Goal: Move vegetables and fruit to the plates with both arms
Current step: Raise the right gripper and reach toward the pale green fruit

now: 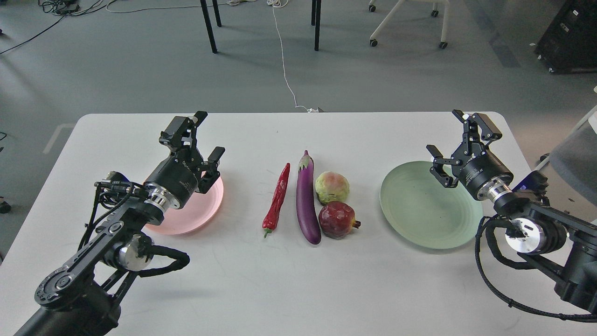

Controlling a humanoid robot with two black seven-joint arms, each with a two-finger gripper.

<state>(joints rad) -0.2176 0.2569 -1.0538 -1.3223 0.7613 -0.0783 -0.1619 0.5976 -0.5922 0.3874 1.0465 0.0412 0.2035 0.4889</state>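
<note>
1. Left arm (107, 233) enters from the lower left corner, right arm (536, 228) from the lower right edge. Both black, silver wrist rings, looped cables.
2. White surface (298, 280) bare in the near strip between the two arms.
3. Pomegranate (337, 220), dark red, crown pointing right, lies between the two sets of jaws, nearer than both. It touches the eggplant on its left.
4. Eggplant (307, 200), glossy purple, lies lengthwise, pale cap at the far end. Roughly midway between the jaws.
5. Chili pepper (277, 199), red and wrinkled, green stem at the near end, lies just left of the eggplant, apart from it, on the left jaws' side of the group.
6. Yellow-green fruit (332, 187) with pink blush sits just beyond the pomegranate, close beside the eggplant; contact unclear.
7. Pink plate (205, 214) lies under and just near-right of the left gripper (208, 139). Much of it is hidden by the wrist. Nothing visible on the part that shows.
8. Pale green plate (419, 210) lies to the inner side of the right gripper (448, 135), its far right rim beneath the jaws. Holds nothing.
9. Left jaws: spread wide, holding nothing, raised above the plate's far edge.
10. Right jaws: spread wide, holding nothing, raised above the plate rim.
11. Beyond the surface: grey floor, a white cable (283, 65), dark table legs (209, 28), a chair base on castors (406, 28).
</note>
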